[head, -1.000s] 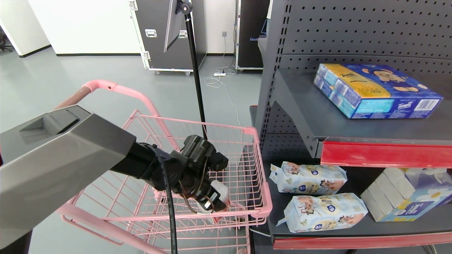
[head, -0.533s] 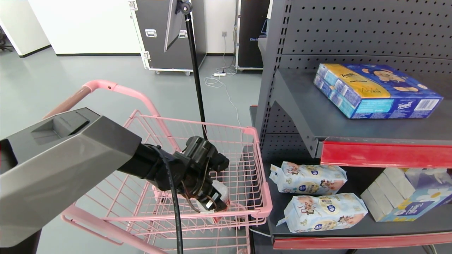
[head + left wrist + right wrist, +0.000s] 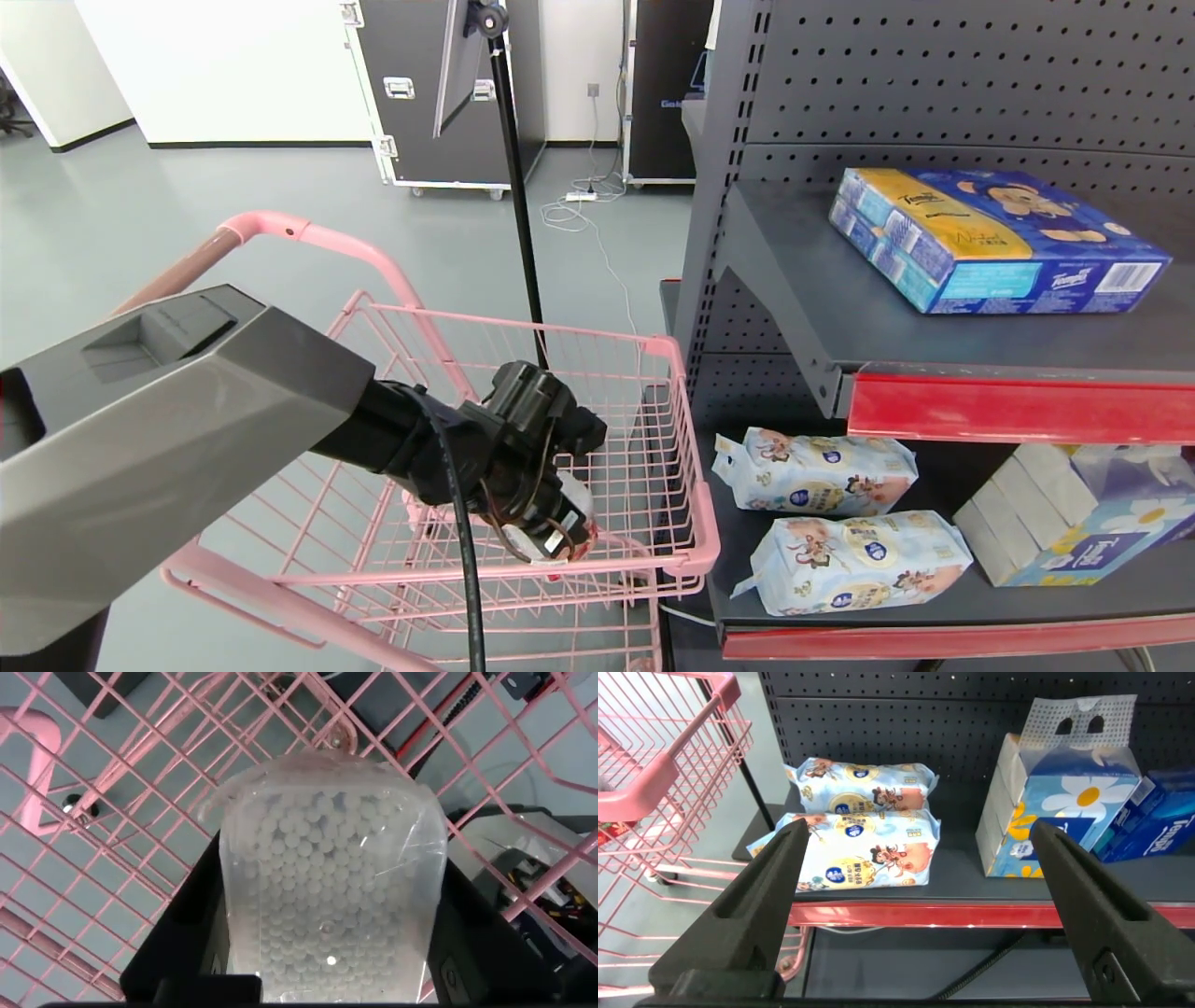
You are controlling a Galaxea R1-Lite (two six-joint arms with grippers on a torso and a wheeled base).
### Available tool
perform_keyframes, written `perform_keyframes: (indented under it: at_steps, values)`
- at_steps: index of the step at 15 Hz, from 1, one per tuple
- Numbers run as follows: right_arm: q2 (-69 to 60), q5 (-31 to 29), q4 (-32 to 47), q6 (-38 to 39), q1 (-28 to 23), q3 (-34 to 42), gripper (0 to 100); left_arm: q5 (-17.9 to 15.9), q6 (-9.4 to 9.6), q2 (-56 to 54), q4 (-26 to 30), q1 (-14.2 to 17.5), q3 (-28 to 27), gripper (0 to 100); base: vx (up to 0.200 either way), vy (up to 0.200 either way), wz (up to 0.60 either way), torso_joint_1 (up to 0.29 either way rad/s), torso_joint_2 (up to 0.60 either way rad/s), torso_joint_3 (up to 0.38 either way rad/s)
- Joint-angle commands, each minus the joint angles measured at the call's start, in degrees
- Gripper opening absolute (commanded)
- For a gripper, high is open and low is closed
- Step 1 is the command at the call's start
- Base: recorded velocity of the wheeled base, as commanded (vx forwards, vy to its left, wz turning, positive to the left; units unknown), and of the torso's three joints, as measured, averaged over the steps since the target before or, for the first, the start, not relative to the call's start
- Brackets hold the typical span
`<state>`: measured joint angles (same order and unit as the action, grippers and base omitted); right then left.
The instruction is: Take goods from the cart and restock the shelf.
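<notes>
Step in hand: lift-out. The left end effector [image 3: 558, 539] is down inside the cart [image 3: 693, 523], clenched on a clear pouch [image 3: 327, 859] of white beads. The pouch sits low in the cart, on the side nearest the shelf [image 3: 803, 308].

1. Raise straight up until the pouch clears the wire rim (soft film may snag on the mesh or sag out of the grip).
2. Traverse toward the shelf; avoid fast swings.

The right end effector [image 3: 920, 838] is released, fingers spread wide, facing the packs [image 3: 864, 849] on the lower shelf. Hold it out of the transfer path.
</notes>
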<state>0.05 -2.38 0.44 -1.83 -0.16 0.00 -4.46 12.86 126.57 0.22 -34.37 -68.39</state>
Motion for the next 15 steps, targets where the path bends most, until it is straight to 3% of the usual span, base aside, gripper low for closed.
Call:
perform_keyframes:
  at_steps: [1, 6, 10, 13, 15]
  values:
    - [0.04, 0.0, 0.0, -0.11, -0.02, 0.0, 100, -0.02, -0.29, -2.03, 0.04, 0.7, -0.17, 0, 0.0, 0.0, 0.0, 0.0, 0.0, 0.0]
    - [0.04, 0.0, 0.0, -0.19, -0.02, 0.0, 100, 0.07, -0.38, -9.07, 3.65, 5.01, -3.59, 0, 0.0, 0.0, 0.0, 0.0, 0.0, 0.0]
    - [0.04, 0.0, 0.0, -0.19, -0.02, 0.0, 100, -0.37, -0.56, -23.83, 4.61, 8.88, -3.68, 0, 0.0, 0.0, 0.0, 0.0, 0.0, 0.0]
    - [0.04, 0.09, 0.0, -0.28, -0.02, 0.0, 100, -0.28, -5.3, -37.45, 5.76, 13.36, -1.57, 0, 0.0, 0.0, 0.0, 0.0, 0.0, 0.0]
    - [0.04, 0.09, 0.0, -0.28, 0.07, 0.0, 100, -0.37, -5.74, -45.45, 7.78, 16.35, 2.12, 0, 0.0, 0.0, 0.0, 0.0, 0.0, 0.0]
